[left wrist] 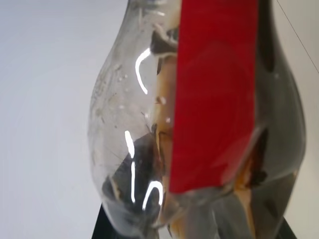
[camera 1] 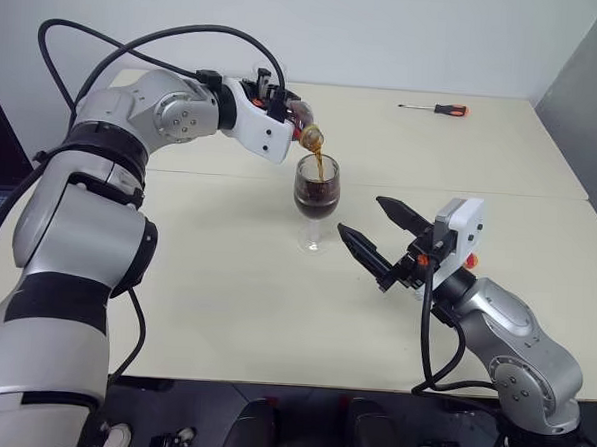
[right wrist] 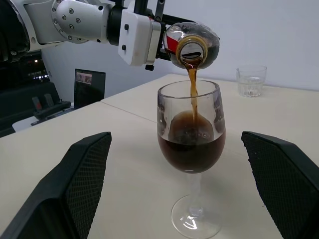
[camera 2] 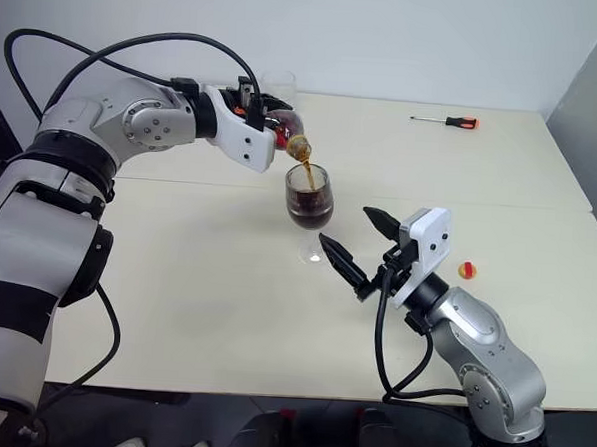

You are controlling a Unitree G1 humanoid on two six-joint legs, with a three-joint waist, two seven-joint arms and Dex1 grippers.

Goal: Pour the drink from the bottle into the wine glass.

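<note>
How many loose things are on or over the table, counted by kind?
Bottle: 1
Wine glass: 1
Tumbler: 1
Screwdriver: 1
Bottle cap: 1
Total: 5

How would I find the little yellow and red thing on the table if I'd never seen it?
Start at the big cream table and find the right pincer, open near the wine glass. Just beyond that arm's white wrist lies a small round cap. It is yellow with red, far smaller than the screwdriver at the table's far edge.
</note>
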